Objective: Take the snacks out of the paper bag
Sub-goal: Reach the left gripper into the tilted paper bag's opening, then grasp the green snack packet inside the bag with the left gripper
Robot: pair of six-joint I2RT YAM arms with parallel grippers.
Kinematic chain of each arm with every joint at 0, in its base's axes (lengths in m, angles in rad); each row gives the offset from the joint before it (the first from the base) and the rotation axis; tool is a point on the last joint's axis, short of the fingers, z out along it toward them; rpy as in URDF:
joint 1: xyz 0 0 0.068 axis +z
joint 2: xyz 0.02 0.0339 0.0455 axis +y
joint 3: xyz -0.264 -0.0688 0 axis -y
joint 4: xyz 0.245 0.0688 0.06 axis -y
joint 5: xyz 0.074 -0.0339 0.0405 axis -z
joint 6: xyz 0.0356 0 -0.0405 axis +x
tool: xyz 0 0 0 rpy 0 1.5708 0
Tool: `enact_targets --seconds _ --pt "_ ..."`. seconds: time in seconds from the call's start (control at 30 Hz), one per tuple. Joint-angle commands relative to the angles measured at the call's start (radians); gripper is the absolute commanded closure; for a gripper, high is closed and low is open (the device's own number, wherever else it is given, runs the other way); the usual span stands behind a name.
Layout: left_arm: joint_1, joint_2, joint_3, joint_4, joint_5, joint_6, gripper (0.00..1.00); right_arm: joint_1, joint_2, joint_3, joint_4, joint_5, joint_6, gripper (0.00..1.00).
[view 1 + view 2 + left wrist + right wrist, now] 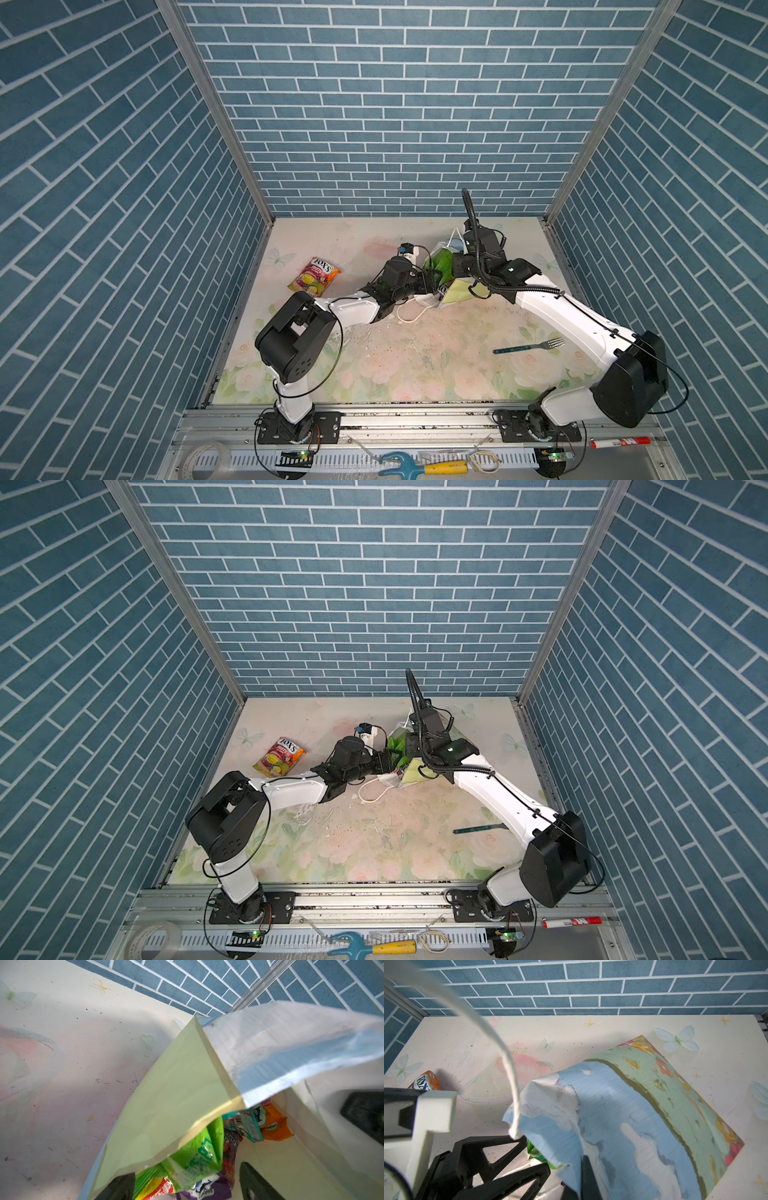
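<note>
the bag (457, 291) lies on its side near the back edge of the tabletop (415, 365), right of middle, mouth facing left. the right gripper (586, 1165) is clamped on the bag's upper rim, holding it raised. the left gripper (187, 1186) sits at the mouth, jaws apart. a green packet (197, 1157) and an orange packet (274, 1128) lie inside. one fox's packet (314, 277) lies out near the left edge.
</note>
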Motion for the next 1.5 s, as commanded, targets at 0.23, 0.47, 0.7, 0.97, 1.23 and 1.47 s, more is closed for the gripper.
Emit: enact_targets --seconds 0.23,0.47,0.7,0.97,1.23,1.47 --pt "-0.004 0.024 0.066 -0.071 -0.044 0.053 0.17 0.016 -0.068 -0.003 0.034 -0.034 0.069 1.0" --pt "-0.002 0.017 0.079 -0.136 -0.098 0.096 0.14 0.022 -0.084 -0.016 0.034 -0.037 0.077 1.0" --pt "-0.002 0.035 0.107 -0.169 -0.113 0.107 0.17 0.028 -0.092 -0.031 0.041 -0.044 0.089 1.0" --pt "-0.001 0.052 0.134 -0.187 -0.124 0.128 0.41 0.033 -0.085 -0.028 0.041 -0.049 0.092 1.0" --pt "-0.001 0.048 0.136 -0.201 -0.138 0.127 0.77 0.034 -0.077 -0.029 0.04 -0.043 0.091 1.0" --pt "-0.001 0.025 0.127 -0.21 -0.142 0.13 0.93 0.036 -0.072 -0.031 0.041 -0.04 0.091 1.0"
